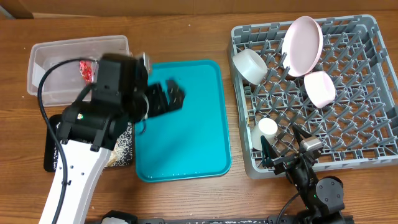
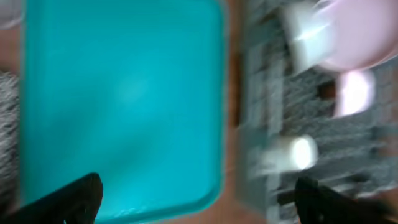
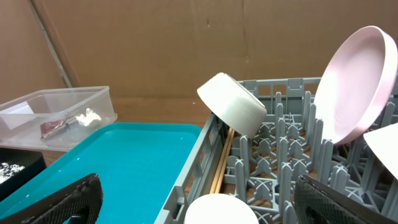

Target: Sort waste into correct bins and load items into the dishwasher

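From overhead, the left gripper (image 1: 166,98) hangs spread and empty above the teal tray (image 1: 199,130). The clear tub (image 1: 62,50) behind it holds the red wrapper (image 1: 87,70), and the black tray (image 1: 53,158) lies under its arm. The right gripper (image 1: 287,148), also released, sits at the near edge of the dish rack (image 1: 367,124). The white cup (image 1: 268,127) is just beyond it, with the off-white bowl (image 1: 250,65), plate (image 1: 303,45) and pink bowl (image 1: 320,88) farther in. The left wrist view is blurred, showing bare teal below parted fingers (image 2: 81,196). The right wrist view shows the chopsticks (image 3: 221,163) ahead along the rack wall, and a white tissue (image 3: 87,116) in the tub off to its left. Sorting and loading look finished — I see nothing left to grasp, so the next move likely calls only for drawing both arms clear.
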Available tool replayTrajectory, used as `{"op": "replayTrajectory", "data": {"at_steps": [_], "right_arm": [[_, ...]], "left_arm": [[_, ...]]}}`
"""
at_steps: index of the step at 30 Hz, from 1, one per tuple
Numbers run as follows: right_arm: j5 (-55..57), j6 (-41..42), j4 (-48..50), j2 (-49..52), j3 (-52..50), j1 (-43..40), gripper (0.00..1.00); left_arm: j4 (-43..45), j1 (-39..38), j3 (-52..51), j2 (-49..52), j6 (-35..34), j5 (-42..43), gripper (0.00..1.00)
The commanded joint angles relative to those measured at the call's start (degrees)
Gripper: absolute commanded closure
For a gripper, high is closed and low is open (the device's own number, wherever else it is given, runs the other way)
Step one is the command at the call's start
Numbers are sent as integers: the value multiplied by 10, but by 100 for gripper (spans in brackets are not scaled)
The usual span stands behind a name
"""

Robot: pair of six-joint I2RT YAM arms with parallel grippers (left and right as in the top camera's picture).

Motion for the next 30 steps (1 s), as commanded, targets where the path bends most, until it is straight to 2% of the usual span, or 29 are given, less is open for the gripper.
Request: {"op": "replayTrajectory", "data": {"at_steps": [1, 9, 12, 17, 20, 26, 30], "right_arm": [[3, 2, 3, -5, -6, -3, 0], [3, 2, 3, -5, -6, -3, 0], [2, 2, 3, -5, -6, -3, 0], [2, 3, 3, -5, -6, -3, 0], [3, 3, 3, -5, -6, -3, 0], [3, 2, 3, -5, -6, -3, 0], [3, 2, 3, -5, -6, -3, 0]], "left_arm": [[-56, -4, 2, -2, 57, -88, 0], [-81, -4, 2, -2, 57, -14, 0], [-85, -3, 2, -2, 57, -50, 0], [-67, -3, 2, -2, 57, -52, 0], [-10, -4, 1, -2, 89, -52, 0], [175, -17, -58, -31, 229, -63, 0], [312, -23, -168, -119, 236, -84, 0]]}}
